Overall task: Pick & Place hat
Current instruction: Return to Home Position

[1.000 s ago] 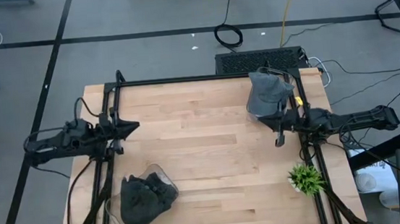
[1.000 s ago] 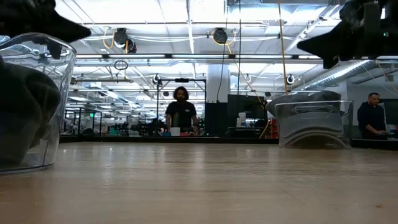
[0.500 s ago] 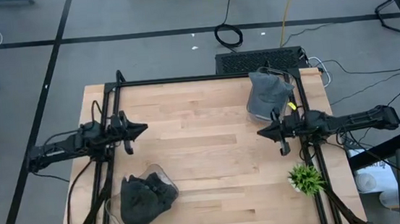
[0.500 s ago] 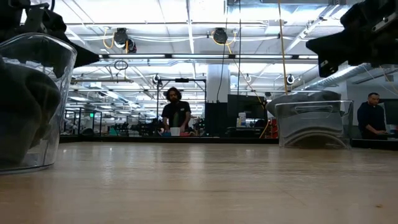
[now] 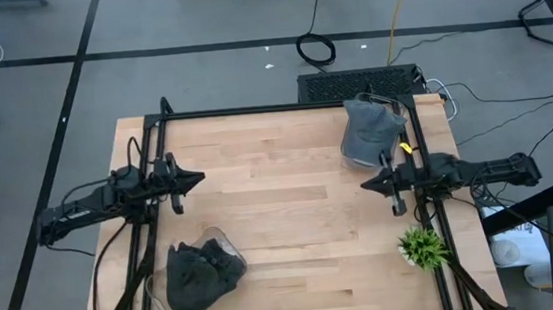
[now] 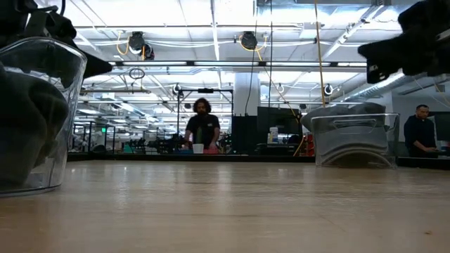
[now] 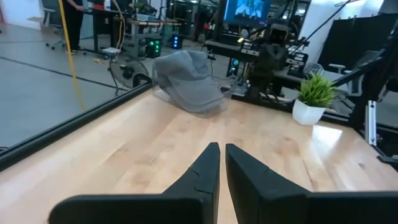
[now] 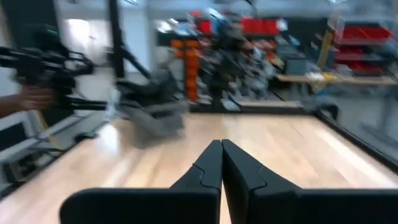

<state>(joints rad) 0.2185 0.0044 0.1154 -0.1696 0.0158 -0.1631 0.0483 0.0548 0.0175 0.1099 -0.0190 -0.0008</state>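
Left gripper (image 5: 196, 177) and right gripper (image 5: 364, 183) each hang with 2 fingers pressed together on nothing, judged a parking posture because the black caps (image 5: 198, 270) already sit in the clear bin (image 5: 222, 238), off to the side of the left fingertips.

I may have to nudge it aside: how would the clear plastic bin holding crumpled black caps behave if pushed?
The clear plastic bin probably slides readily, since the wooden table looks smooth. The black caps look soft and crumpled, so they likely add little weight. Its walls look tall, so a high push might tip it.
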